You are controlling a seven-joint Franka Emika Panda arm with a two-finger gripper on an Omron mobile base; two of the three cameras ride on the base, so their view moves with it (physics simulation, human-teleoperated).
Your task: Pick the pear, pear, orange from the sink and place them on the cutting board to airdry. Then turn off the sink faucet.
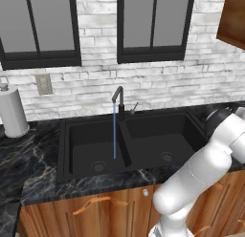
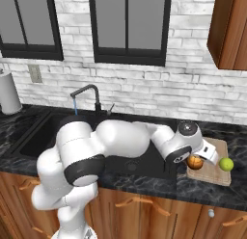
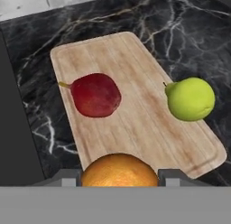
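While water runs from the faucet, the scene reads:
Tabletop (image 2: 226, 137): dark marble, carrying sink and board.
Sink (image 1: 95, 145): black double basin, both basins bare of fruit.
Sink faucet (image 1: 117, 100): a blue stream falls into the left basin.
Cutting board (image 3: 135, 123): right of the sink.
Red pear (image 3: 95, 95): lying on the board.
Green pear (image 3: 190, 99): at the board's edge.
Orange (image 3: 119, 171): over the board's near end, between the fingers.
Hand (image 3: 119, 178): closed on the orange.

Orange (image 3: 119, 170) bottom hidden by gripper body; red pear behind arm in right base view (gripper too).
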